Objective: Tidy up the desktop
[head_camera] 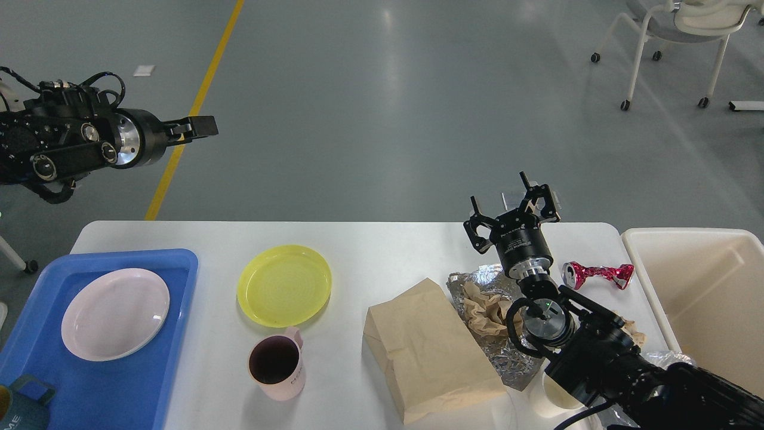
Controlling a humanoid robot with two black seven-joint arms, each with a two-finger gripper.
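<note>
head view: right claw point(512, 210) spread open above desktop point(370, 239) far edge.

White desktop point(382, 239) carrying: blue tray point(179, 310) at left, yellow plate point(284, 285), pink mug point(277, 363), paper bag point(427, 349), foil sheet point(477, 280), crushed red can point(597, 273) at right.

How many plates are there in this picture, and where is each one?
2. A pale pink plate lies in the blue tray; a yellow plate lies on the white table. None looks hidden.
</note>
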